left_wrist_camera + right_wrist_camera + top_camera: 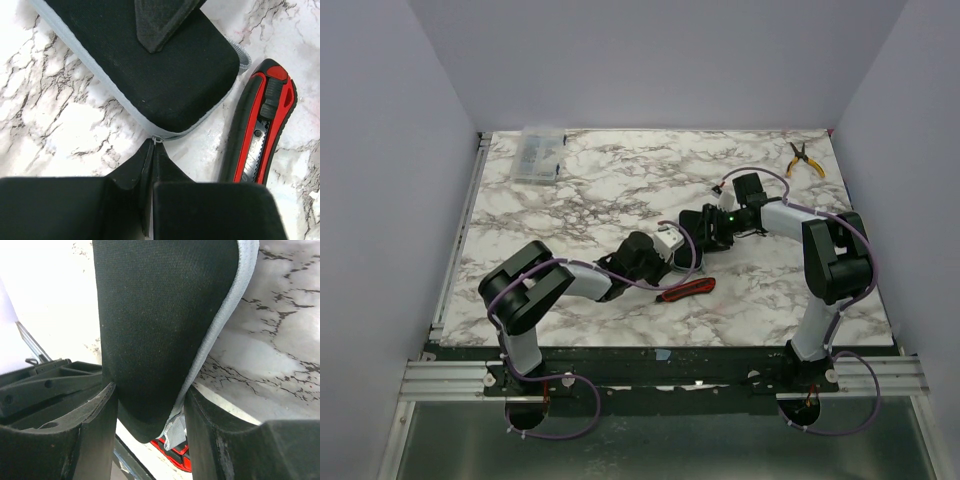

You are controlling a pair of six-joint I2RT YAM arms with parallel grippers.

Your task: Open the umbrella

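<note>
Top view: the left arm [585, 280] and the right arm [790, 218] reach inward and meet over the middle of a white table [600, 190] veined in grey and brown like marble. A red-and-black utility knife [687, 290] lies just below the meeting point. Yellow-handled pliers [803, 160] sit at the far right corner and a clear plastic box [538, 157] at the far left. Plain pale lilac-grey walls [400, 150] enclose the table on three sides, and an aluminium rail [660, 375] runs along the near edge.

Left wrist view: the left gripper [152, 147] has its fingertips pressed together, pinching a small metal zip pull [158, 140] on the rounded end of a black pouch [150, 85]. A grey zip band edges the pouch, which is held up off the marble. The knife lies just to its right without touching it. Marks on the knife's metal slide are too small to read.

Right wrist view: the right gripper [150, 395] clamps the pouch, one finger against each face and the grey band beside the right finger. No brand or label can be read on the fabric.

The umbrella cannot be picked out in any of the three views.
</note>
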